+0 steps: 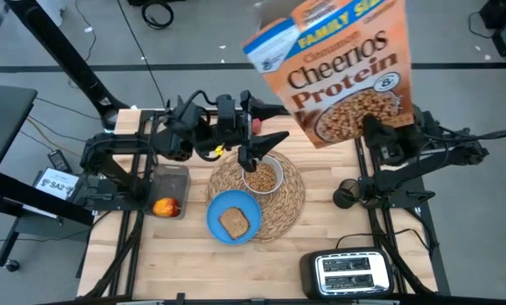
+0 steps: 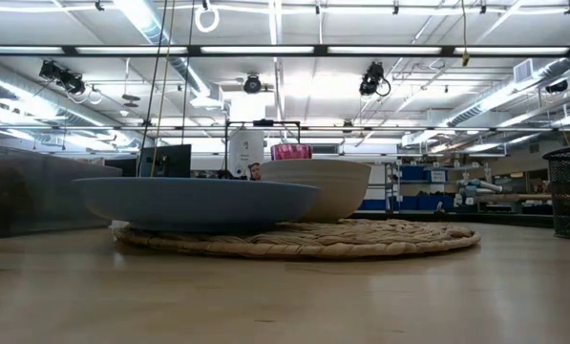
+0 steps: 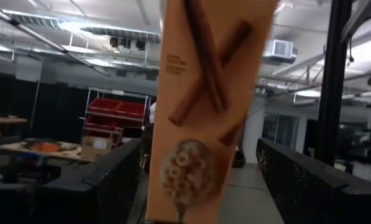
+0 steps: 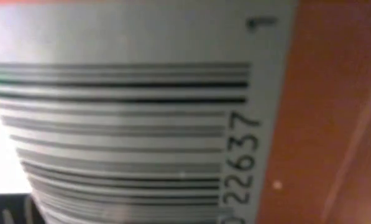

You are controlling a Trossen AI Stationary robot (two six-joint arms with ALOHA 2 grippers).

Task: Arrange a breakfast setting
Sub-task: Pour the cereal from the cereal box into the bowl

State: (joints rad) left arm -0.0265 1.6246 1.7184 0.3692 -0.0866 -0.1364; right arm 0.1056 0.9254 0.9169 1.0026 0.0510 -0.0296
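The orange Cheerios box [image 1: 337,68] hangs tilted high above the table's far right. My right gripper is at its lower right edge, where the arm [image 1: 397,140] reaches in. The box's narrow side shows in the left wrist view [image 3: 204,106]. The white bowl [image 1: 263,176], with cereal in it, stands on the straw placemat [image 1: 291,199]. The blue plate [image 1: 214,216] with the toast slice [image 1: 234,222] overlaps the mat's near left edge. My left gripper [image 1: 274,125] is open above the mat's far edge, by the red cup [image 1: 255,124]. The red apple [image 1: 166,206] lies in a clear tray. I see no spoon. My right gripper holds the Cheerios box, and one finger shows over the box's front in the high view. The wrist view shows only the box's barcode panel [image 4: 123,124] close up. The box is lifted clear of the table, tilted, its top toward the far left.
A black-and-silver toaster [image 1: 352,273] stands at the near right edge. A dark round object [image 1: 347,193] sits right of the mat. The clear tray [image 1: 169,188] is left of the mat. In the low view the plate [image 2: 194,201] and bowl [image 2: 323,186] stand on the mat [image 2: 294,239].
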